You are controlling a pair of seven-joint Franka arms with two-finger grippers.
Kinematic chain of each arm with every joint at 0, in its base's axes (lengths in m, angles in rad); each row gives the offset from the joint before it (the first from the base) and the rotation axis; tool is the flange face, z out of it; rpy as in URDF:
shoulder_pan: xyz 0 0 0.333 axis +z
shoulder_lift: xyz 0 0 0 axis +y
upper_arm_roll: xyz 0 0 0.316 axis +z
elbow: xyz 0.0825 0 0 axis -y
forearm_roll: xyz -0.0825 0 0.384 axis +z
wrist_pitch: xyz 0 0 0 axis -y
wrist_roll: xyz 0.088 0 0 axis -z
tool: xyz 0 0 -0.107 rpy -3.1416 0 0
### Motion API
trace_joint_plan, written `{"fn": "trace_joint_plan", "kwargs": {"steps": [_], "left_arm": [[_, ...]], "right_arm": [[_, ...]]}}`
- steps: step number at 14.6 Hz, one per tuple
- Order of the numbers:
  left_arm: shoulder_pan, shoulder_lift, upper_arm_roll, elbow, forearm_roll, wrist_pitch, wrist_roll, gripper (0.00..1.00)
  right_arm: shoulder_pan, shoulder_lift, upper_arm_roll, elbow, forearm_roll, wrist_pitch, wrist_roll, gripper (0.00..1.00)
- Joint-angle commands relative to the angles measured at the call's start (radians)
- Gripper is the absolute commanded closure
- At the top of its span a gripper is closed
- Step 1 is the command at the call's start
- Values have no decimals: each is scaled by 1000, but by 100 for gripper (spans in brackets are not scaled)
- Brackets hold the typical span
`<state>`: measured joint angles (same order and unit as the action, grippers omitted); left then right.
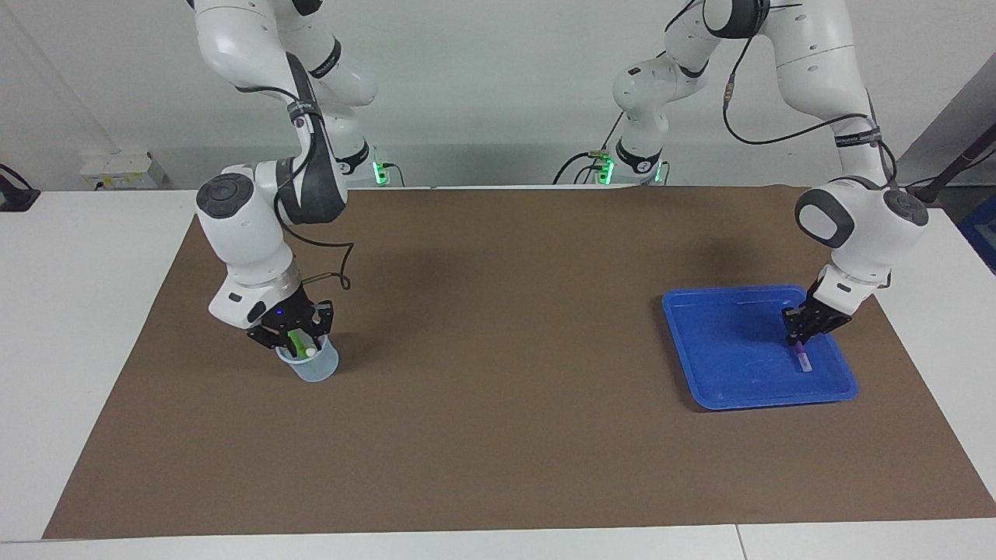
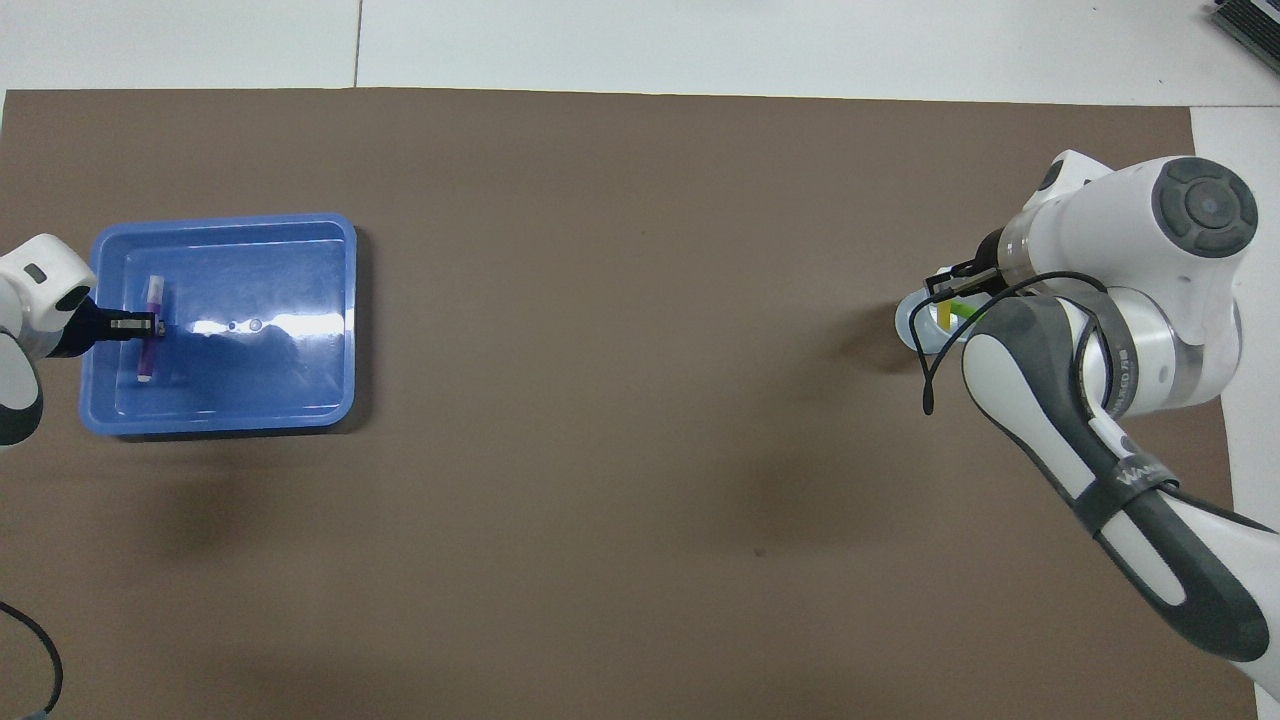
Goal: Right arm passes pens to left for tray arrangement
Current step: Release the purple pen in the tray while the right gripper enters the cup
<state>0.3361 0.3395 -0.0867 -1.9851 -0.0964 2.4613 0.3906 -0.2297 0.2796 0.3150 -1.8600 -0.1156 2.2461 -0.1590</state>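
Two jobs run at once from where I stand. The left gripper [image 1: 798, 339] is down inside the blue tray [image 1: 704, 342] at the left arm's end of the counter, its jaws pinched tight on the purple pen [image 1: 801, 359], whose lower end looks to rest on the tray floor. To finish, I judge it must let go and lift clear without dragging the pen. At the right arm's end, the right gripper [image 1: 298, 340] is dipped into the translucent cup [image 1: 315, 366], where the green pen [image 1: 296, 339] and the yellow pen [image 2: 944, 315] stand. Its jaws are narrowed around the green pen, though I cannot tell whether they grip it. Next it needs a firm hold and a straight lift out of the cup.
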Motion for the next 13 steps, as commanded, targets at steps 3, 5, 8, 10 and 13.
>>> {"fn": "trace_joint_plan", "kwargs": {"steps": [3, 5, 8, 10, 13], "left_arm": [[12, -2, -7, -24, 17, 45, 2, 80], [12, -2, -5, -24, 17, 47, 2, 37], [12, -2, -1, -24, 17, 45, 2, 14], [12, -2, -1, -24, 17, 44, 2, 14], [12, -2, -1, -18, 17, 33, 1, 14]], "right_arm": [[-10, 9, 12, -1, -27, 21, 16, 67], [-3, 9, 12, -1, -27, 20, 19, 71], [-3, 9, 12, -1, -29, 18, 26, 81], [-3, 9, 12, 2, -27, 18, 24, 93], [-3, 9, 12, 10, -27, 7, 24, 100]]}}
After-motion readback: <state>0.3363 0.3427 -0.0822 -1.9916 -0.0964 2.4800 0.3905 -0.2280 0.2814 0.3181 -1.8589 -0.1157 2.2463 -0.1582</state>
